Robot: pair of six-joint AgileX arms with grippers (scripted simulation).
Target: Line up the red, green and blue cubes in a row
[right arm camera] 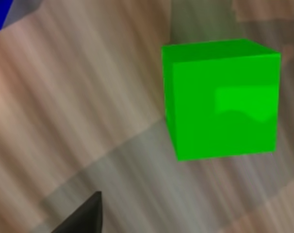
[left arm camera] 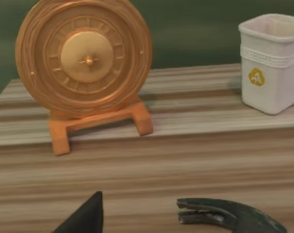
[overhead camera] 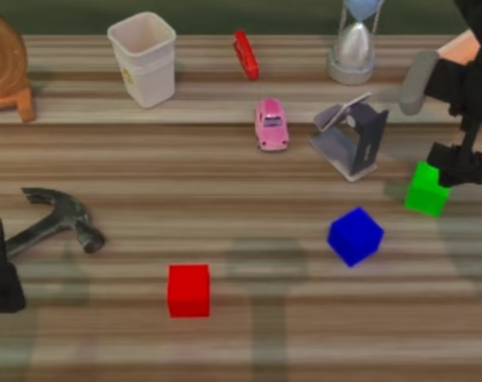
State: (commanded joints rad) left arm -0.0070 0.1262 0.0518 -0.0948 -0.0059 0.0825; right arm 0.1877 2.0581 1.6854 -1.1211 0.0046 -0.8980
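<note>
Right gripper (overhead camera: 459, 163) over green cube (overhead camera: 426, 189), blue cube (overhead camera: 355, 236) and metal stand (overhead camera: 351, 137) near

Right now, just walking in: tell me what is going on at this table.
The right gripper is over the green cube near the table's right edge, not visibly holding it; the cube sits on the wood in the right wrist view. The blue cube lies to its left, turned at an angle, and the red cube farther left and nearer the front edge. The three do not yet form a row. The left gripper is parked at the left edge beside the hammer.
</note>
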